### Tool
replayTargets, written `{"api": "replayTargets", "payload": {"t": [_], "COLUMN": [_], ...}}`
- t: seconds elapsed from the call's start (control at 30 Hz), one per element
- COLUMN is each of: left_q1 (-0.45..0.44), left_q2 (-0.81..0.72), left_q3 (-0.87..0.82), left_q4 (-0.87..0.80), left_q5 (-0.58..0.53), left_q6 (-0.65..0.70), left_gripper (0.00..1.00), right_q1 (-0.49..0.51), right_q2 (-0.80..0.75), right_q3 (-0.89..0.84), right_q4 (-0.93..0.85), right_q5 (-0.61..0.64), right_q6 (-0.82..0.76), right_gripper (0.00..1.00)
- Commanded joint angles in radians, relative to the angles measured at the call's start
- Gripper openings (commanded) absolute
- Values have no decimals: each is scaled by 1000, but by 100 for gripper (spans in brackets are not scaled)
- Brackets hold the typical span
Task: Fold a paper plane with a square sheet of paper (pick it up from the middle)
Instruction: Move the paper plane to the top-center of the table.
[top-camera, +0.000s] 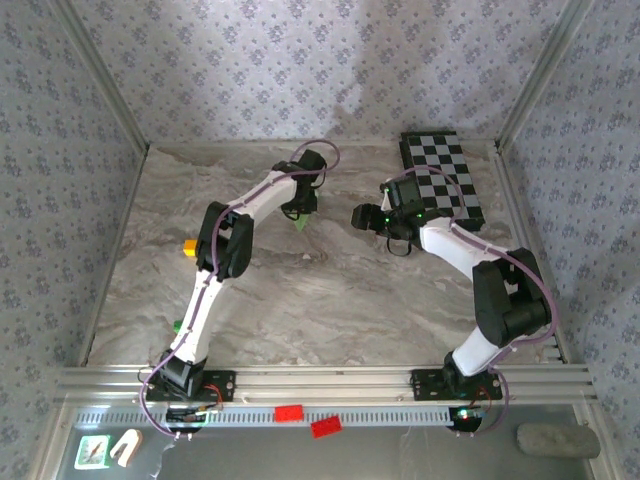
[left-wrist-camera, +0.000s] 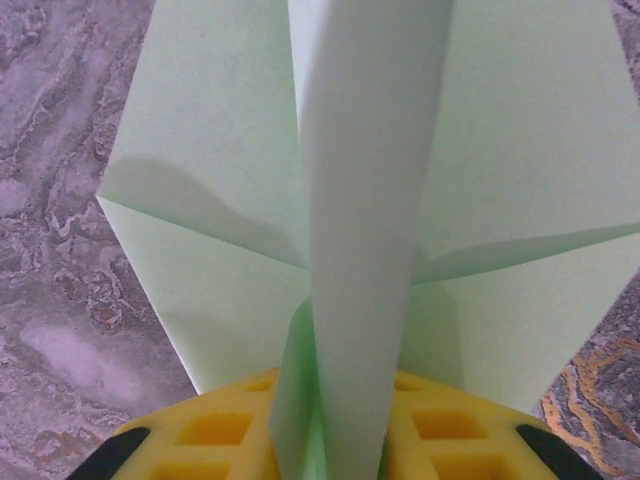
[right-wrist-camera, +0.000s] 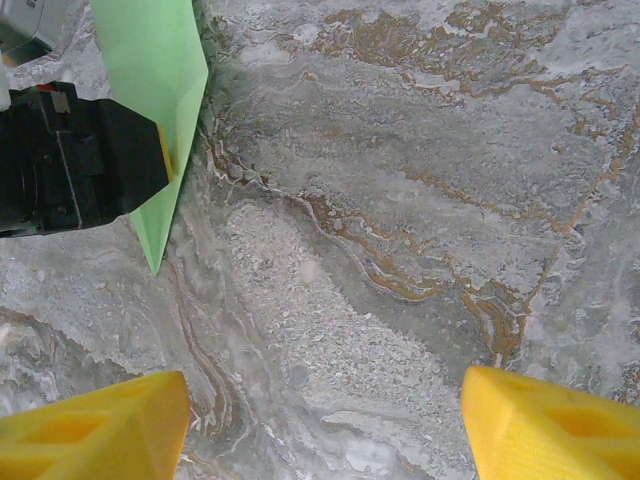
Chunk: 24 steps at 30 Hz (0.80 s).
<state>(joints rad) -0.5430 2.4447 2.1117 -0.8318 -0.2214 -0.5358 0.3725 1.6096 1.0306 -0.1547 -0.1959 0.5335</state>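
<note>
Paper plane (left-wrist-camera: 365, 200) appears fully folded, keel between the left hand (left-wrist-camera: 330, 440) fingers, grip unclear; right hand (right-wrist-camera: 325, 420) beside it open, empty.

Matt, smooth paper plane (left-wrist-camera: 370, 200) on marble-look table (right-wrist-camera: 400, 200).

A black-and-white checkered board (top-camera: 442, 178) lies at the far right corner of the marble-patterned table (top-camera: 340, 300). A small yellow block (top-camera: 189, 245) sits toward the left edge, with a green block (top-camera: 176, 326) nearer. Two red blocks (top-camera: 289, 412) lie along the near rail.
</note>
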Motion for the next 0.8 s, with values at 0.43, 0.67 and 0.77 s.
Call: {"api": "replayTargets", "payload": {"t": [0.43,0.67,0.77], "left_q1": [5,5,5], "left_q2": [45,5,-27], "left_q3": [19,64,64], "left_q4": [-29,-55,-59], "left_q5": [76,71,68], "left_q6": [-16,-18,-25], "left_gripper": [34,35,37], "right_q1": [-7,-8,-8], "right_q2": [5,7,10], "right_q3": [-3,4,5], "right_q4": [-29,-29,-28], "right_q5": [-8,-7,-7], "right_q6": [6,8,10], "right_gripper": [73,73,73]}}
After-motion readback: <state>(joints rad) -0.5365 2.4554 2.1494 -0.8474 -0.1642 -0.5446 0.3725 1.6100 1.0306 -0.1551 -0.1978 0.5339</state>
